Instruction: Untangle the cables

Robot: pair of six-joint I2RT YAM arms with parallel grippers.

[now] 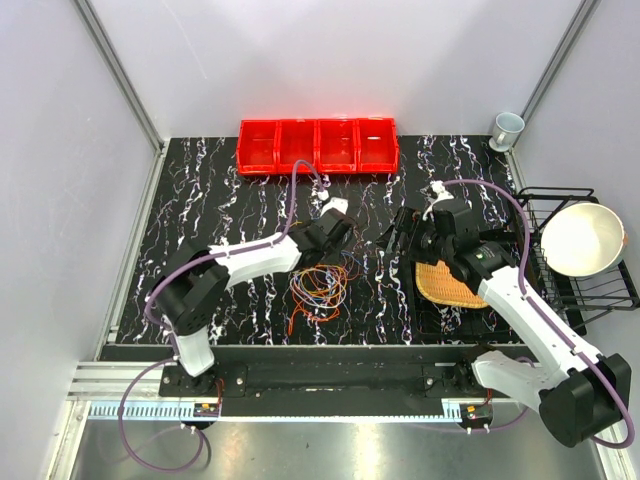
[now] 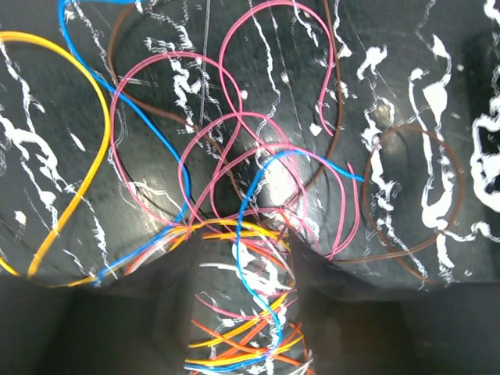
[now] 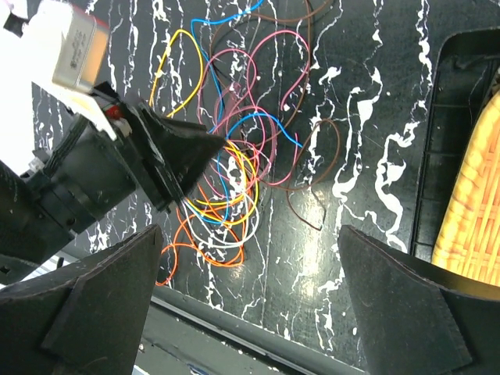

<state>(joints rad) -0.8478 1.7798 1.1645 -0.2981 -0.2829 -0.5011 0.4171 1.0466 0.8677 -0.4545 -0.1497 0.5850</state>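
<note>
The left gripper (image 2: 241,242) is down in the tangle. Its dark jaws stand partly apart, and a bundle of orange, yellow and blue strands runs through the gap without being visibly pinched. The right gripper (image 3: 248,229) hangs just beside it with its jaws spread wide and nothing between them. The thin, multicoloured looping cables (image 1: 318,285) lie in one loose heap on the black white-veined marbled tabletop (image 1: 220,210), near its front edge, with pink, brown and yellow loops fanning out beyond the knot. Several strands sit in the left jaws together, so closing there would likely catch the whole bundle. A pull would then drag the heap or cinch the crossings tighter instead of freeing one wire. The two arms are also working close together and could knock into each other. Farther out, the row of four red plastic bins (image 1: 318,145) at the back looks empty. A yellow woven mat (image 3: 476,195) lies in a black tray (image 3: 431,156). A white bowl (image 1: 582,238), apparently empty, rests in the black wire rack (image 1: 600,295). I cannot tell what, if anything, is in the pale cup (image 1: 507,130) in the far corner.
</note>
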